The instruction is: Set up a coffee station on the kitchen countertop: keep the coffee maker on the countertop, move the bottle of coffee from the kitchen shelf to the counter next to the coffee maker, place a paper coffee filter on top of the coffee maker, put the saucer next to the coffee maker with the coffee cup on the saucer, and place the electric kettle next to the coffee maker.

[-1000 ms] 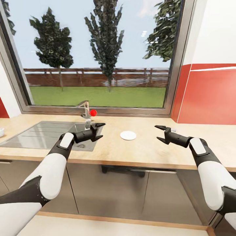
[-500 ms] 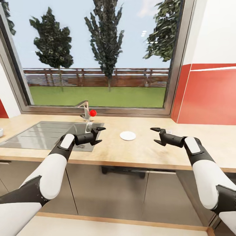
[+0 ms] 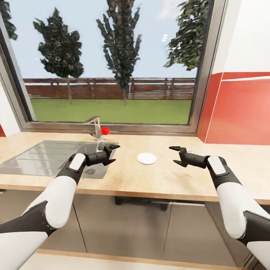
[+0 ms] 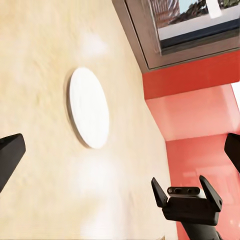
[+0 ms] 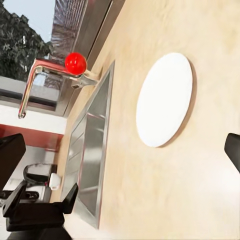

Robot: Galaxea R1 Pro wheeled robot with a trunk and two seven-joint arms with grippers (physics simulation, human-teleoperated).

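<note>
On countertop [image 3: 165, 176] betw. both arms: saucer [image 3: 146, 158], flat, lying fwd-inboard of each gripper, roughly midway, neither clearly nearer; left gripper [image 3: 111, 154] and right gripper [image 3: 174, 155] both spread wide, empty, hovering.

Right pincer [image 3: 175, 155] moved inward toward saucer [image 3: 146, 158]; camera shifted slightly.

Both arms reach forward, bent at the elbow, wrists level. The left gripper [image 3: 111, 154] has its jaws spread, nothing between the fingers. The right gripper [image 3: 175, 155] likewise gapes empty, its fingertips pointing toward the left's.
</note>
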